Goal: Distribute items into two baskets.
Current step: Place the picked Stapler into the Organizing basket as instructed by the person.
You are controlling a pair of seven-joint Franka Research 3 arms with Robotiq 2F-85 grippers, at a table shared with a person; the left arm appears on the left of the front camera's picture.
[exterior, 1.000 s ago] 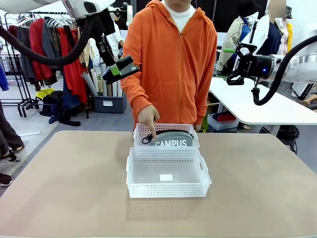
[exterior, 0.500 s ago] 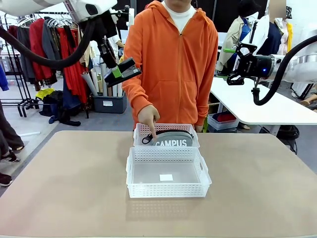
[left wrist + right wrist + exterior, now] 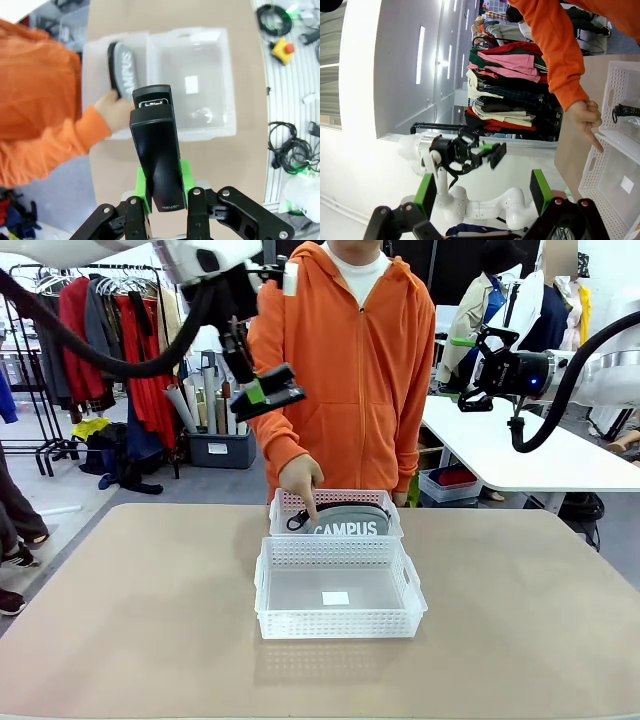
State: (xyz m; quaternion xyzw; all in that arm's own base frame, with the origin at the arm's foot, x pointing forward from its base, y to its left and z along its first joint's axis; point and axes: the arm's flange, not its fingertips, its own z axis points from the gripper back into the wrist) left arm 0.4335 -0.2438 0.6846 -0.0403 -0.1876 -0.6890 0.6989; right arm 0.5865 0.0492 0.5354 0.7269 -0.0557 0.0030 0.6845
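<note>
Tan tabletop carrying two white lattice baskets touching near its far edge: the farther holds the grey "CAMPUS" pouch under a person's hand; left gripper clamps the black stapler overhead; right gripper open.

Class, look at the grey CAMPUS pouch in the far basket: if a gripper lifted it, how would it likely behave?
The CAMPUS pouch looks like soft fabric, so it would probably sag or fold. Its black strap would likely dangle. It seems light for its size, though its contents are hidden.
</note>
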